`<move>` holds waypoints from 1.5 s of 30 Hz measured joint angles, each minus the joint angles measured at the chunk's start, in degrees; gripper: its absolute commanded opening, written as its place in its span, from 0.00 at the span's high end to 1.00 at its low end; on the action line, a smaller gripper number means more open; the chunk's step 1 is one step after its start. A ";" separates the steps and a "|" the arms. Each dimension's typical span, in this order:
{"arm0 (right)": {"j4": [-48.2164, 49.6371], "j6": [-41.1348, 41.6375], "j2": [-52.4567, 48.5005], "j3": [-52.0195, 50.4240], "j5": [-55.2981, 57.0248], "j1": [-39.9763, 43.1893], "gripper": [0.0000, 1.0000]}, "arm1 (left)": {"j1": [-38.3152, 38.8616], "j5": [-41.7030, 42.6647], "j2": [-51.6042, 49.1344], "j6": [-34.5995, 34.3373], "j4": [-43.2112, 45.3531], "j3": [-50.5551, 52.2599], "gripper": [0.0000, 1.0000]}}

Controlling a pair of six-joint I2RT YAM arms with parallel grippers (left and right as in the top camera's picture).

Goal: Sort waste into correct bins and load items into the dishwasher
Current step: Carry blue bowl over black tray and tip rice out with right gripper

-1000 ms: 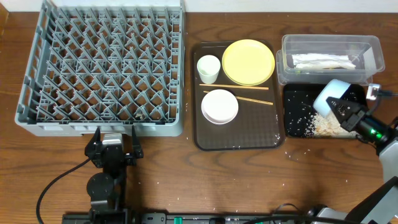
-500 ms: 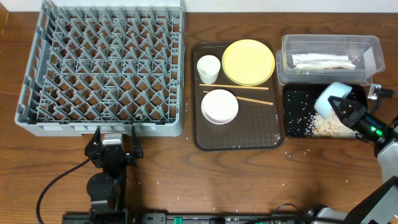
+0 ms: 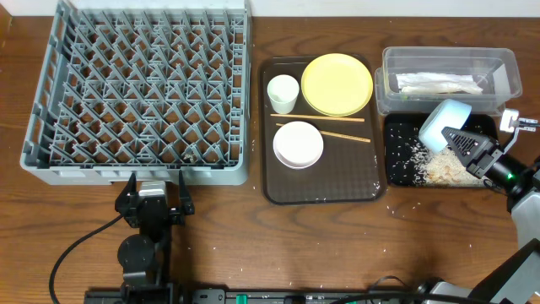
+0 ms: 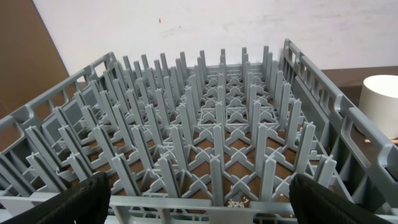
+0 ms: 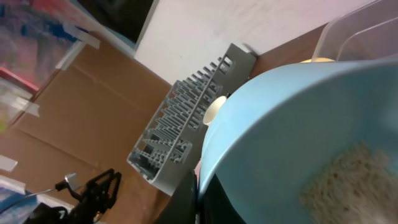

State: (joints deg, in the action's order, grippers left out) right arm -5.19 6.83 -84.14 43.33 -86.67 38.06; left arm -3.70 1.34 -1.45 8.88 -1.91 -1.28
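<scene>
My right gripper (image 3: 467, 145) is shut on the rim of the light blue bowl (image 3: 444, 124) and holds it tilted over the black tray (image 3: 396, 152). Rice (image 3: 439, 166) lies in a heap in that tray. In the right wrist view the bowl (image 5: 292, 118) fills the lower right of the frame with rice (image 5: 354, 180) still inside it. The clear tub (image 3: 506, 67) holds the white wrapper (image 3: 439, 83). The yellow plate (image 3: 337, 84), white cup (image 3: 283, 91), white bowl (image 3: 298, 143) and chopsticks (image 3: 325, 118) lie on the brown tray (image 3: 337, 181). My left gripper (image 4: 199, 198) is open in front of the grey rack (image 3: 139, 89).
Loose rice grains lie scattered on the brown tray's right part (image 3: 377, 184) and on the table (image 3: 396, 207) near the black tray. The rack's near edge (image 4: 205, 202) stands right before my left fingers (image 4: 74, 202). The cup (image 4: 382, 102) shows at the right.
My right gripper has tipped the blue bowl further and shifted it a little up and left over the black tray. More rice lies in the tray. The left arm has not moved.
</scene>
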 measured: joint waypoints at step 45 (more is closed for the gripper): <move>10.01 35.26 0.00 -0.07 1.44 3.10 0.99 | 0.00 0.02 0.00 0.00 0.00 0.00 0.07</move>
State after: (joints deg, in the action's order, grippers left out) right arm 4.82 42.09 -84.14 43.27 -85.23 41.17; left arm -3.70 1.37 -1.45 8.88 -1.91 -1.28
